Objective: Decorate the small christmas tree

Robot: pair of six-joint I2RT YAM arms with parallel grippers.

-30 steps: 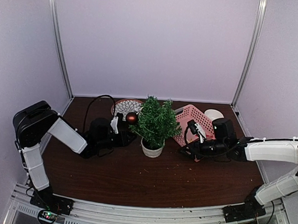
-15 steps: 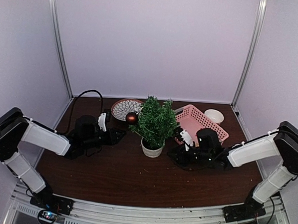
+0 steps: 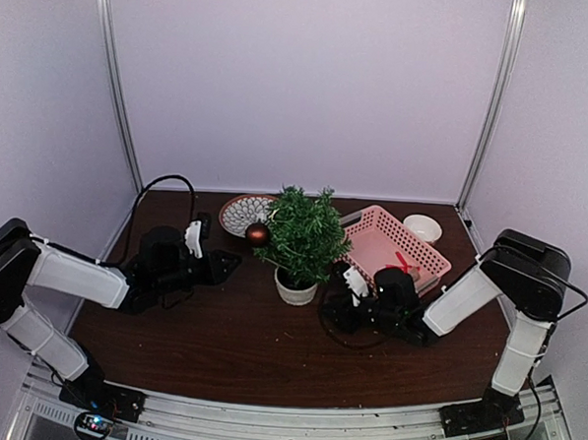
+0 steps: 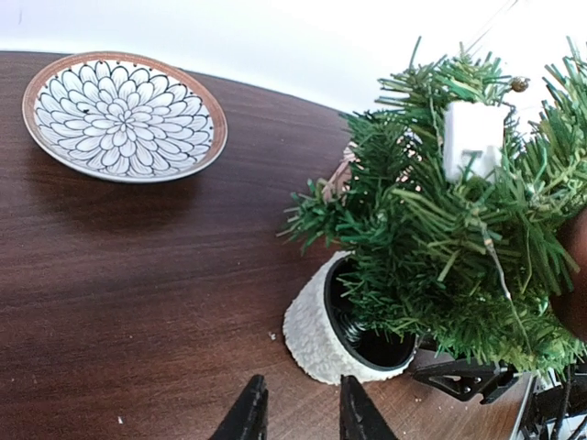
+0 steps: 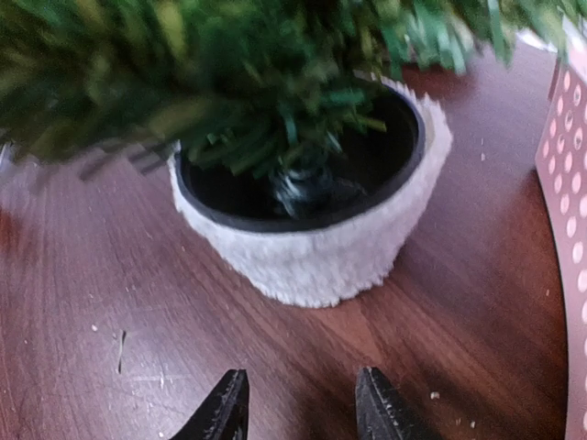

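The small christmas tree [image 3: 301,235] stands mid-table in a whitish pot [image 3: 295,288]. A dark red ball [image 3: 258,234] hangs at its left side. My left gripper [image 3: 228,265] is raised above the table left of the pot, open and empty. In the left wrist view its gripper [image 4: 301,417] points at the pot [image 4: 316,335] below the tree [image 4: 449,238], which carries a small white tag [image 4: 473,137]. My right gripper [image 3: 331,306] is low, just right of the pot, open and empty. In the right wrist view its gripper [image 5: 303,412] faces the pot [image 5: 321,252] closely.
A patterned plate [image 3: 246,214] lies at the back left, also in the left wrist view [image 4: 124,115]. A pink basket [image 3: 387,240] with a red item [image 3: 402,265] stands right of the tree, its edge in the right wrist view [image 5: 573,183]. A white bowl [image 3: 423,227] sits behind it.
The left gripper has drawn back from the ball, leftward and higher. The right arm has swung left from the basket to the pot. The ball stays on the tree.
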